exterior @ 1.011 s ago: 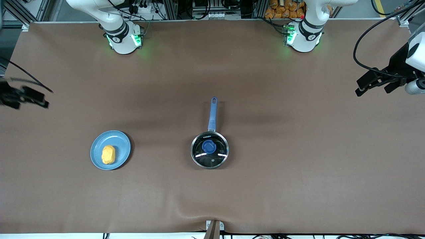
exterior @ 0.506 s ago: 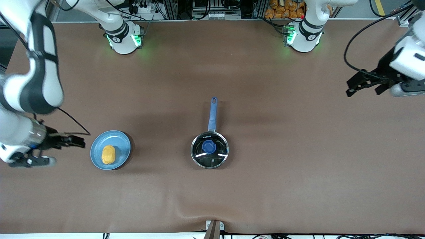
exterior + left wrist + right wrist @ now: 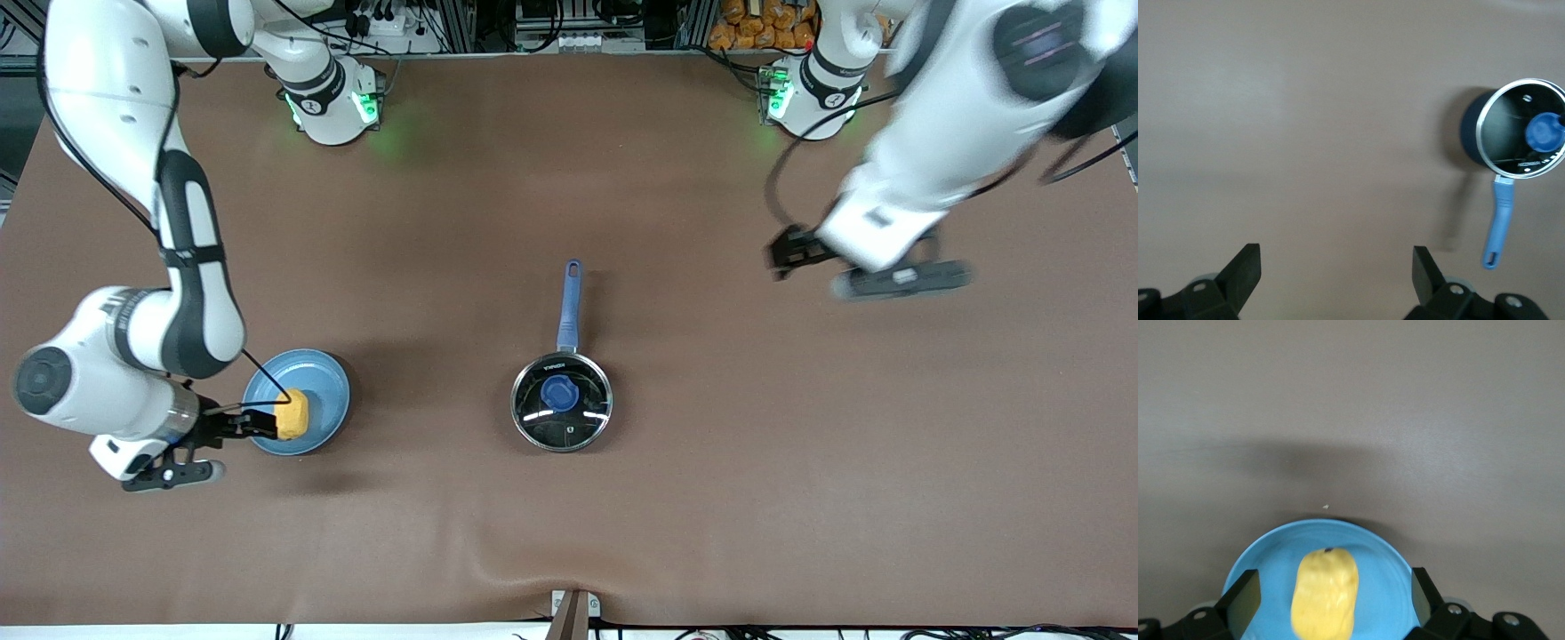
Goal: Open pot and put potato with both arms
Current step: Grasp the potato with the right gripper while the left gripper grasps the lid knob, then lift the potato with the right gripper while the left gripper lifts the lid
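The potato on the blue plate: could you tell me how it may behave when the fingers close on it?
The potato is oval, so it may roll on the plate. Its smooth surface may allow slipping. It looks small, probably light.

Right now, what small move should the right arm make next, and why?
Probably lower the right pincer onto the potato and close. Its fingers are open, either side of the potato on the plate. The left pincer is open over bare table, away from the lidded pot.
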You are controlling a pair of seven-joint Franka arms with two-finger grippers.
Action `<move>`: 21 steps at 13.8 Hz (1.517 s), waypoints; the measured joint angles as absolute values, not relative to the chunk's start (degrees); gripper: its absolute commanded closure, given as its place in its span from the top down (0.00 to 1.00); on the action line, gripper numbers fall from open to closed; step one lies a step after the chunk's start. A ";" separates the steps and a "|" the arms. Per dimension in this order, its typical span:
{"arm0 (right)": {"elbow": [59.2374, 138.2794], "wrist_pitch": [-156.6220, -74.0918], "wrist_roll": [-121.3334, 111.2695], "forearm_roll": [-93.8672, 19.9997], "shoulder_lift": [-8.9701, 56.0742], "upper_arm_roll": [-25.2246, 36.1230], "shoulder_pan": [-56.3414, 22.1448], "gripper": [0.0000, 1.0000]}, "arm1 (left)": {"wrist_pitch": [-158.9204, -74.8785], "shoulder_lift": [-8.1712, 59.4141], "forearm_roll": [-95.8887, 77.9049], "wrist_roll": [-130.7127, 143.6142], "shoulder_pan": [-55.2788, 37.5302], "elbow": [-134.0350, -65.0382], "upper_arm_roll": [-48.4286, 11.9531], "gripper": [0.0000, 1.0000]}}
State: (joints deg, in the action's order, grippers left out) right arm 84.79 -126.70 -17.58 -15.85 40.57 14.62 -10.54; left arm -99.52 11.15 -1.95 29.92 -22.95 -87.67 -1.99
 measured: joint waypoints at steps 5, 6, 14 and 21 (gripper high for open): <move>91.92 -137.31 -17.58 -15.90 42.07 12.66 -10.55 1.00 | -112.31 22.17 -1.95 38.67 -30.08 -83.78 -2.14 1.00; 92.35 -137.39 -17.58 -15.91 42.07 12.61 -10.54 1.00 | -115.68 23.84 -1.95 40.39 -31.16 -83.69 -2.15 1.00; 93.79 -137.40 -17.58 -17.31 42.07 12.48 -10.52 0.44 | -129.01 39.37 -1.95 47.64 -41.56 -76.76 2.28 1.00; 93.75 -137.26 -17.58 -17.48 42.02 12.16 -10.69 0.03 | -139.66 44.06 -1.95 49.60 -45.73 -75.53 5.78 1.00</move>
State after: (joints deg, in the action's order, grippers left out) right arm 93.75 -137.26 -17.58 -17.48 42.02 12.16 -10.69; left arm -139.66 44.06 -1.95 49.60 -45.73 -75.53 5.78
